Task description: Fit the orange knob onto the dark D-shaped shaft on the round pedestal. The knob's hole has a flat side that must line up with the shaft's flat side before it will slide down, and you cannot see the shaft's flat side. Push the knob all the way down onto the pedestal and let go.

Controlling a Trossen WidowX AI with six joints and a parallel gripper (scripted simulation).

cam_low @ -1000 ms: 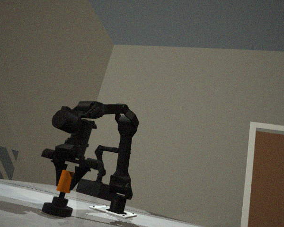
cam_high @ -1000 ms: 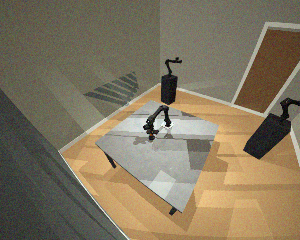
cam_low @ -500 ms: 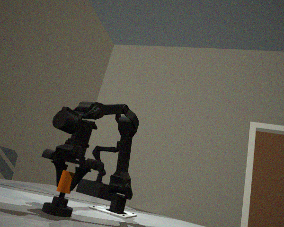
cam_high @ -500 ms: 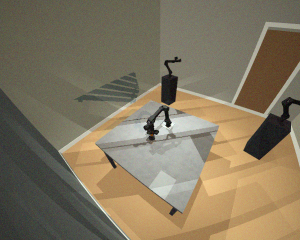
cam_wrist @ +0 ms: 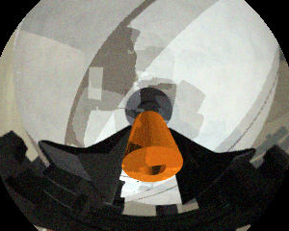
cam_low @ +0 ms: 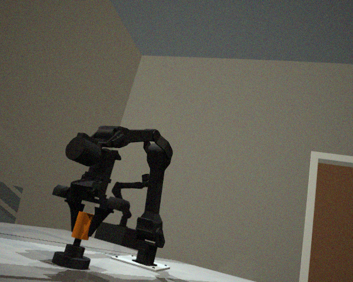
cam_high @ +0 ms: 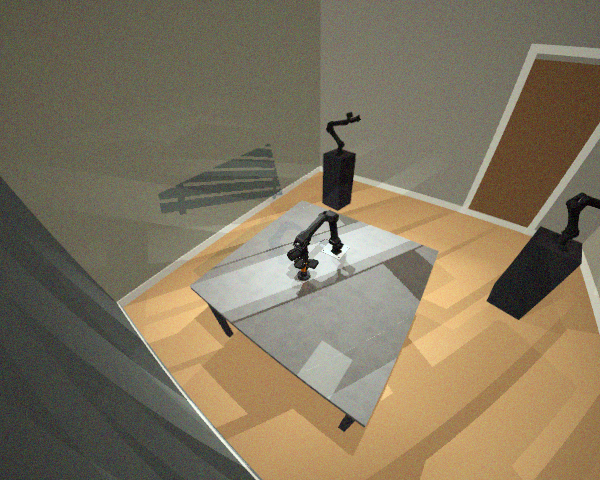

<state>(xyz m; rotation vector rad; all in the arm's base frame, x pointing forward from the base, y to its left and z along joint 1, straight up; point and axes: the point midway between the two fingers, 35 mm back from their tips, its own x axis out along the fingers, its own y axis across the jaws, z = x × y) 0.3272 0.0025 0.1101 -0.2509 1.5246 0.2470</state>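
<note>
The orange knob [cam_high: 304, 269] [cam_low: 82, 225] [cam_wrist: 150, 144] is upright with a slight tilt in the exterior view; the wrist view shows the opening in its upper face. My gripper [cam_low: 81, 231] [cam_wrist: 148, 130] is shut on the knob, one finger on each side. The round pedestal [cam_high: 303, 277] [cam_low: 70, 260] [cam_wrist: 149, 93] stands on the table right under the knob. A short length of the dark shaft [cam_low: 76, 242] shows between the knob's lower end and the pedestal. How far the shaft reaches into the knob, and its flat side, are hidden.
The arm's base stands on a white mounting plate [cam_high: 346, 248] [cam_low: 163, 267] beside the pedestal on the grey table [cam_high: 285, 330]. Two other arms stand on black blocks [cam_high: 337, 178] [cam_high: 535, 273] off the table. Shadows and light bands cross the table.
</note>
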